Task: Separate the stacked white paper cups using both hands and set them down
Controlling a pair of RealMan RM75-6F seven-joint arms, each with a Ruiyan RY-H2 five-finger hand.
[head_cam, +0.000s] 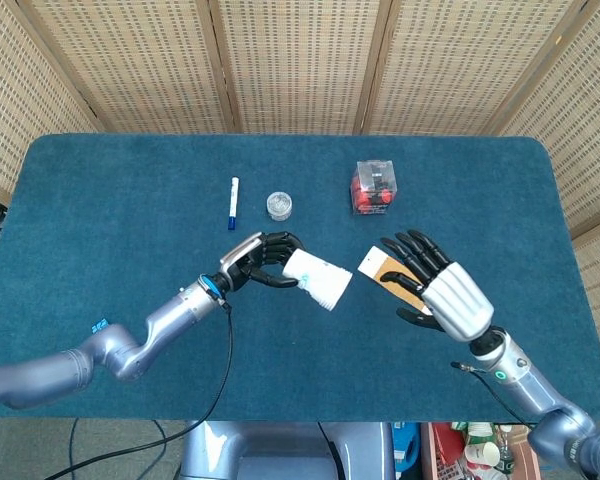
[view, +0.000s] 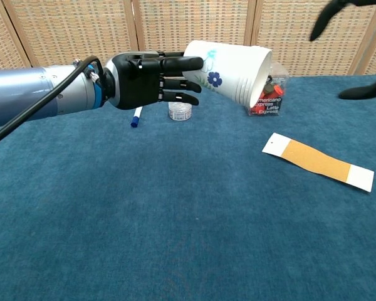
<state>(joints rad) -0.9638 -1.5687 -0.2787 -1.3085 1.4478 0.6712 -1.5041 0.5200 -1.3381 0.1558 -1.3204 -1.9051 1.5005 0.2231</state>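
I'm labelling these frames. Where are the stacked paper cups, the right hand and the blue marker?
stacked paper cups (head_cam: pixel 318 280), head view, on the white side wall.
right hand (head_cam: pixel 442 290), head view, on its silver back.
blue marker (head_cam: pixel 232 201), head view, mid-barrel.

The clear box (view: pixel 267 94) of red pieces bore a label that read "Americano Express Latte Express"; nothing else was readable.
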